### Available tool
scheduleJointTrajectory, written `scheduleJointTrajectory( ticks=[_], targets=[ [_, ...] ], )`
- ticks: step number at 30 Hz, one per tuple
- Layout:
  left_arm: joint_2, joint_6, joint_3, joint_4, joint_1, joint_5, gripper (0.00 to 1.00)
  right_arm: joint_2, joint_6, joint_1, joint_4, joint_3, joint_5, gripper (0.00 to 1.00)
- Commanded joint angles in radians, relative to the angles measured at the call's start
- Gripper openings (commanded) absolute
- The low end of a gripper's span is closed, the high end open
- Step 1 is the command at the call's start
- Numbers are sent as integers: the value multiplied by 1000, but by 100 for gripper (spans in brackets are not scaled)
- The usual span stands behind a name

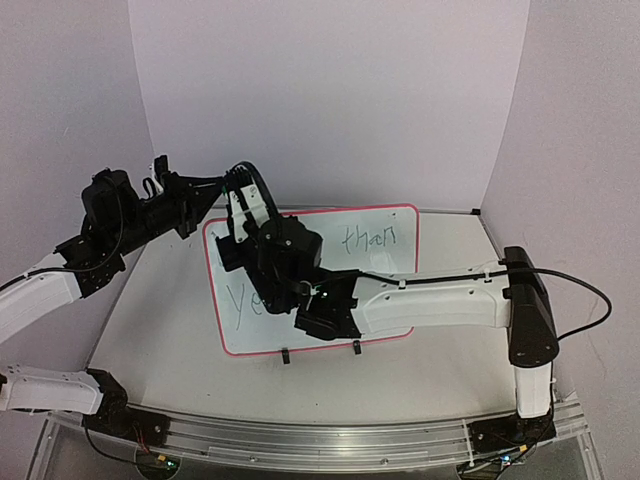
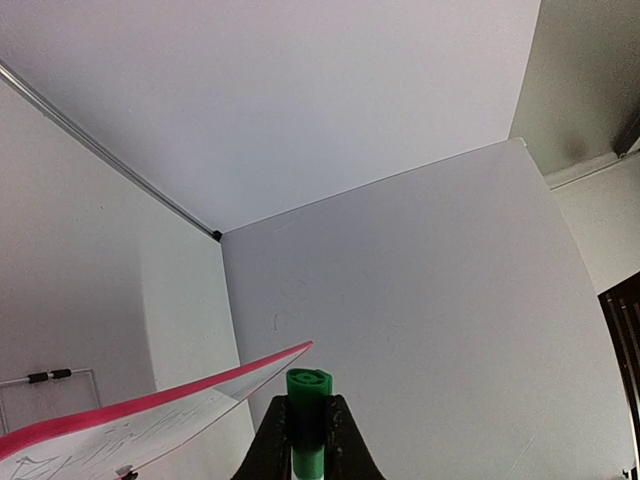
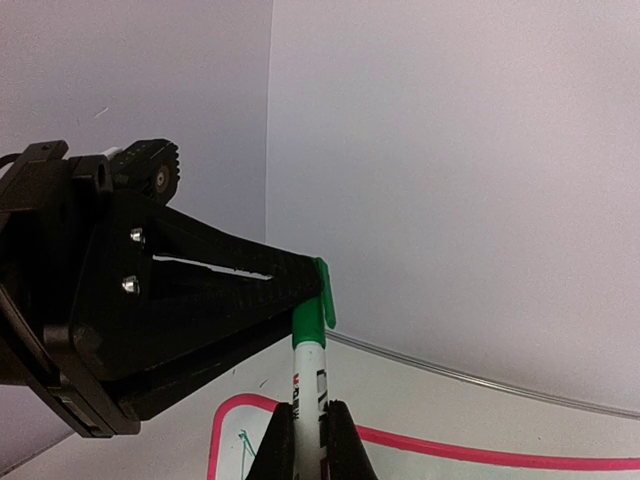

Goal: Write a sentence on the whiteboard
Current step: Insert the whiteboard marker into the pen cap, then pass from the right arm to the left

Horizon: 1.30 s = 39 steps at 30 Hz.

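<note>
The whiteboard with its red-pink frame lies flat on the table. On it are green letters of the sentence: "than" at the far right and "ye" at the left; my right arm hides the rest. Above the board's far-left corner both grippers hold one marker. My right gripper is shut on its white barrel. My left gripper is shut on the green cap, which sits on the marker's end. The marker hangs above the board without touching it.
Two small black clips sit on the board's near edge. Grey tabletop surrounds the board, with white walls close on the left, back and right. My right arm stretches across the board's near half, its cable looping off to the right.
</note>
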Motion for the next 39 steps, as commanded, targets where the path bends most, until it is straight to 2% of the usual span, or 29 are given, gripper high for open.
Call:
scheduleJointTrajectory(
  ticks=[1,17,23,24,29,31,35,39],
  targets=[
    [-12,33,-12,14,-71,194,0,31,7,-79,35,61,3,0],
    [-18,48,-24,5,-98,178,0,48,22,-104,37,87,-5,0],
    [-40,128,38,-67,-98,112,1,-54,44,-92,151,-85,-97,0],
    [-43,145,53,-81,-98,103,5,-70,33,-86,177,-121,-105,0],
    [-67,266,127,-128,-98,81,44,-145,-50,-43,254,-222,-76,0],
    [-80,305,143,-138,-99,87,55,-169,-63,-35,264,-253,-54,0],
    [-95,360,163,-165,-98,117,70,-231,-69,-23,326,-348,-48,0],
    [-97,403,184,-223,-98,154,81,-318,-57,-11,490,-528,-199,0]
  ],
)
